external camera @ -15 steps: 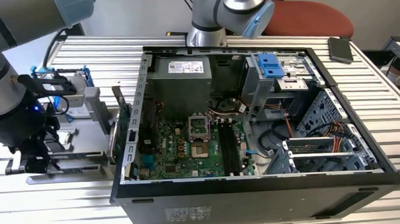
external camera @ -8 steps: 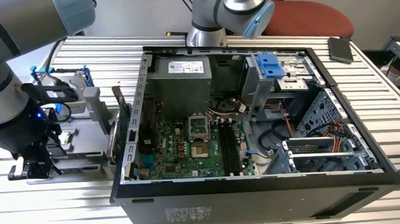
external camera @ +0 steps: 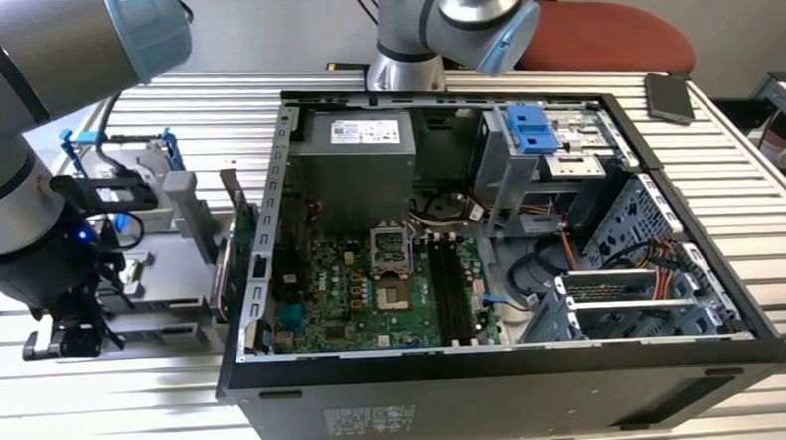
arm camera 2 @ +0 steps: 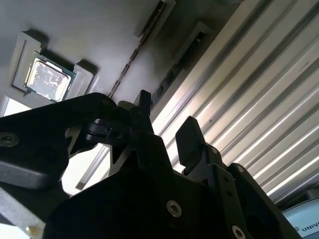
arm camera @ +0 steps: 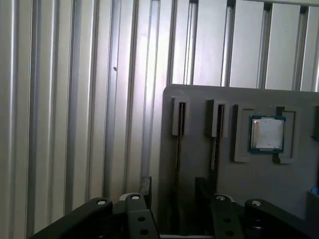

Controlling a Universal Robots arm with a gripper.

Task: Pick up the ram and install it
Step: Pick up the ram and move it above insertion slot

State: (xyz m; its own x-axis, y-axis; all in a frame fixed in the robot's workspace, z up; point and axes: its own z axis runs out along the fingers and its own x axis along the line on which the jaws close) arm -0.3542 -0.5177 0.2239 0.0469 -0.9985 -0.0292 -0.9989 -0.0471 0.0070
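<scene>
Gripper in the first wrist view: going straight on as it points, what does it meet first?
Most likely the flat grey slotted tray: the open black gripper straddles its outer slot, where a thin ram stick seems to stand on edge. Depth is unclear.

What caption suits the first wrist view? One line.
Open hand near a slotted grey tray holding a processor chip, on the ribbed table.

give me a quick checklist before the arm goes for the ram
1. gripper open: ok, fingers apart.
2. gripper empty: ok, nothing between the fingers.
3. ram in place: ok, standing on edge in a slot of the grey tray.
4. gripper lined up with the ram: cannot tell.
5. board slots in the computer case free: ok, they look empty.
6. slot latches open: cannot tell.
</scene>
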